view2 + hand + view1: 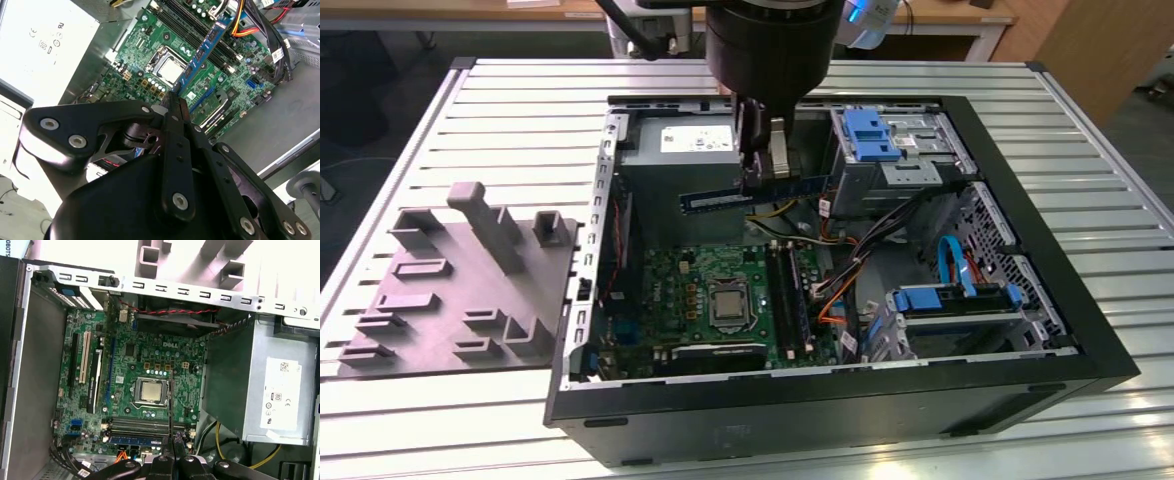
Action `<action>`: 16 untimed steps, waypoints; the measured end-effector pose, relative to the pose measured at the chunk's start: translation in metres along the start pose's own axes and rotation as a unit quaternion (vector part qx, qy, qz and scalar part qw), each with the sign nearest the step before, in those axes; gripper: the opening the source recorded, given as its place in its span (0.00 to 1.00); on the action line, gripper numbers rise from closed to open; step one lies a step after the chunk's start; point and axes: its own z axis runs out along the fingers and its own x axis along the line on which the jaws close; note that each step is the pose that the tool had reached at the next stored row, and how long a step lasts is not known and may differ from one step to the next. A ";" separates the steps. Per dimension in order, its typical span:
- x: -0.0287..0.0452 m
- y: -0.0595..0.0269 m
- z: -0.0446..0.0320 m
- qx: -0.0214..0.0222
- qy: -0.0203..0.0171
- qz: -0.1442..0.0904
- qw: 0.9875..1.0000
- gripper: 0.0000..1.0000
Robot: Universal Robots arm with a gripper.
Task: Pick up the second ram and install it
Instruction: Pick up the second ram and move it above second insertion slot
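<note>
Gripper (765,172) clamped on second ram (718,200), hanging above motherboard (707,290), not touching. Carry step, I reckon, install not done. Seating needs stick square over slot (137,424).

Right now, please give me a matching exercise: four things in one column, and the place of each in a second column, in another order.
1. second ram
2. power supply
3. motherboard
4. grey tray

A. on the table, at the exterior view's left of the case
B. flat on the case floor
C. held in the tool
D. in a case corner

Pairs: 1-C, 2-D, 3-B, 4-A
</note>
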 end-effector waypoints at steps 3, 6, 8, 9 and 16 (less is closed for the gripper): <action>0.0000 0.0000 0.0000 0.000 0.000 0.000 1.000 0.11; 0.0000 0.0000 0.0001 0.000 0.000 0.000 1.000 0.11; 0.0000 0.0000 0.0001 0.000 0.000 0.000 1.000 0.11; 0.0000 0.0000 0.0001 0.000 0.000 0.000 1.000 0.11; 0.0000 0.0000 0.0004 0.001 0.000 0.005 1.000 0.11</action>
